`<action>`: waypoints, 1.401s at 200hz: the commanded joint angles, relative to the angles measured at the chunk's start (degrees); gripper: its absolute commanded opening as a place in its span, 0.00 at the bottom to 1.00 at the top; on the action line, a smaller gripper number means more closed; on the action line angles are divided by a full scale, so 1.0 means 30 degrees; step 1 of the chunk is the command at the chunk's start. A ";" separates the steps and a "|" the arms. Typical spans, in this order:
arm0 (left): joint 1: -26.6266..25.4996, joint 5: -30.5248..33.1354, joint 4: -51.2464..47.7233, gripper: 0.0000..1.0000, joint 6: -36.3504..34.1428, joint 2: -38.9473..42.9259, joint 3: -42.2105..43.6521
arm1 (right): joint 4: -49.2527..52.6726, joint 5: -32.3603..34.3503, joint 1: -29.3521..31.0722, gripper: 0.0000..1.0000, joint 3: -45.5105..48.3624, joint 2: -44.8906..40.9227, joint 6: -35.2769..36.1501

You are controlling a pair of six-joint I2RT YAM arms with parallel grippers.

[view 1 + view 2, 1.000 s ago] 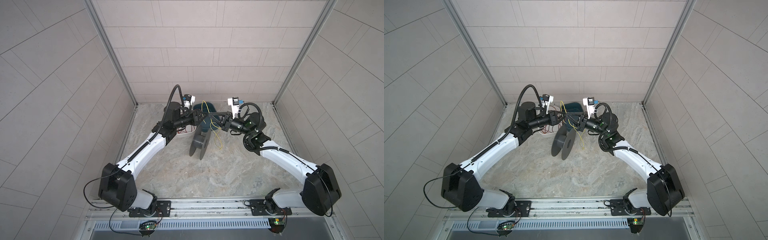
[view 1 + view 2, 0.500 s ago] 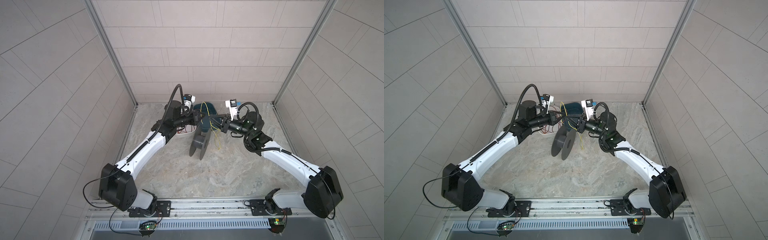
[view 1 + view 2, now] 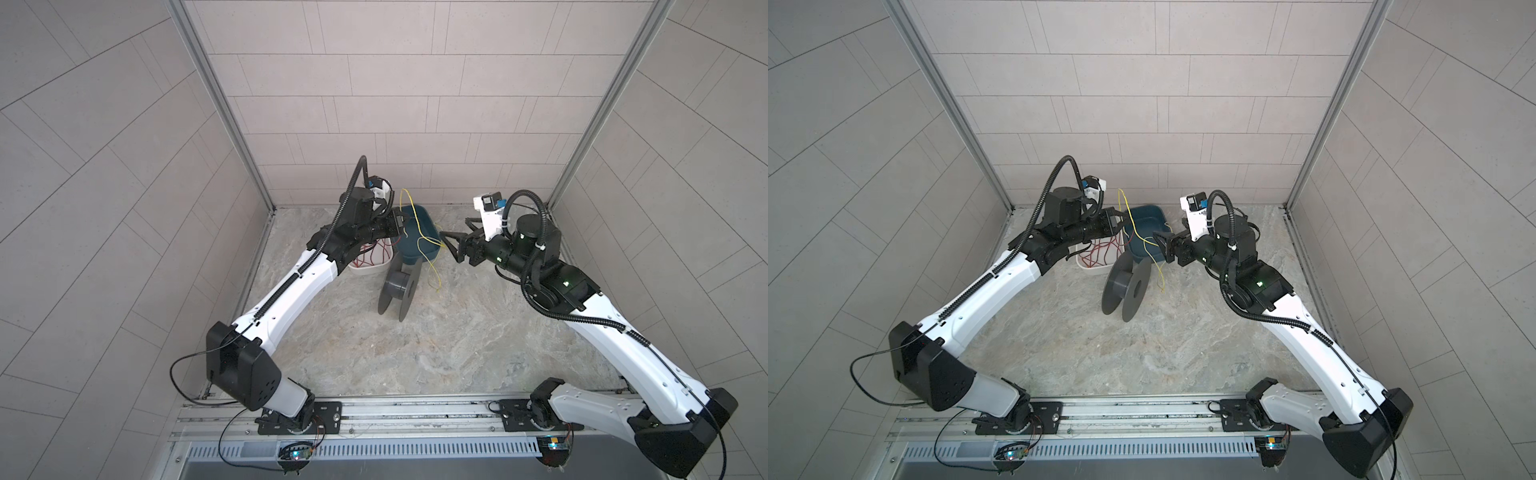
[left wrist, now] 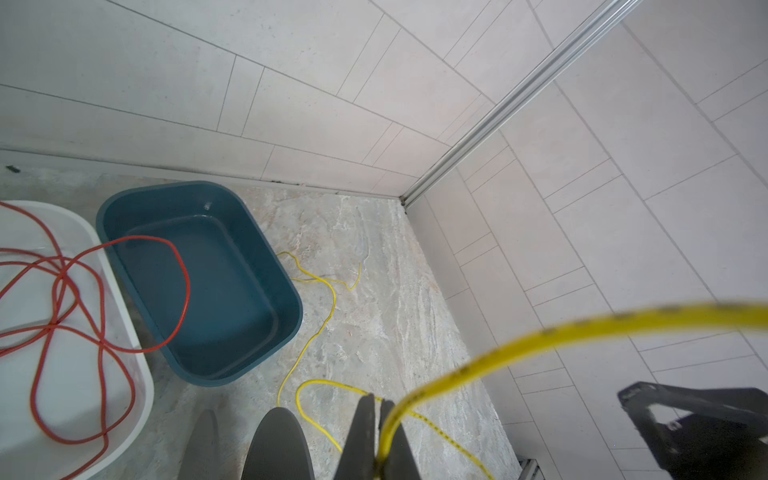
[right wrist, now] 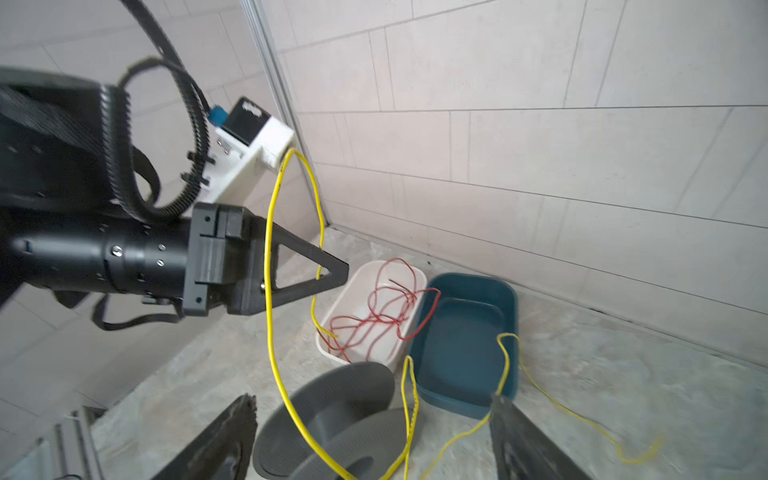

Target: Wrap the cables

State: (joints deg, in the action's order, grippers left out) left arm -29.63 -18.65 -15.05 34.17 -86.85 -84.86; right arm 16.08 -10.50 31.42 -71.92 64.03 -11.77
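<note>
The cables are one thin yellow wire [image 3: 417,224] [image 3: 1161,278] that loops up from my left gripper, falls past the dark grey spool [image 3: 397,286] [image 3: 1125,286] and trails on the floor. The spool stands on its rims mid-floor. My left gripper [image 3: 401,222] [image 4: 376,405] hangs above and behind the spool, shut on the yellow wire [image 4: 540,332]. My right gripper [image 3: 453,232] [image 5: 372,401] is open to the right of the spool with nothing gripped; the wire [image 5: 270,291] hangs in front of it, over the spool [image 5: 332,407].
A dark blue bin [image 3: 424,216] [image 4: 199,291] sits behind the spool near the back wall. Beside it is a white bin [image 3: 370,266] [image 5: 365,282] holding tangled red wire [image 4: 99,332]. Tiled walls close in on three sides.
My right gripper has opened, let go of the yellow wire and pulled back to the right. My left gripper has shut on the wire.
</note>
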 commanded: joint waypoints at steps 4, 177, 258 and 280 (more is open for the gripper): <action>-0.0660 0.2647 -0.1726 0.00 0.0632 -0.0230 -0.1131 | 0.2417 0.4206 0.1502 0.87 -0.1298 0.0341 0.2630; -0.2024 0.6218 -0.5092 0.00 0.0480 -0.0897 -0.2652 | 0.2647 1.1706 0.4846 0.38 -0.5388 0.6097 0.1558; -0.1499 0.2908 -0.6437 0.00 -0.4910 -0.0221 -0.2875 | 0.3255 0.4927 -0.0586 0.00 -0.4273 0.5138 0.0693; -0.1437 0.2606 -0.6123 0.00 -0.5410 0.0312 -0.2383 | 0.3326 0.4142 -0.1851 0.00 -0.4152 0.5070 0.0800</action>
State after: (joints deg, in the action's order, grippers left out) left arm -34.65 -8.51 -31.40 22.87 -89.41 -91.96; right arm 25.06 5.13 29.56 -84.73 81.76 -8.67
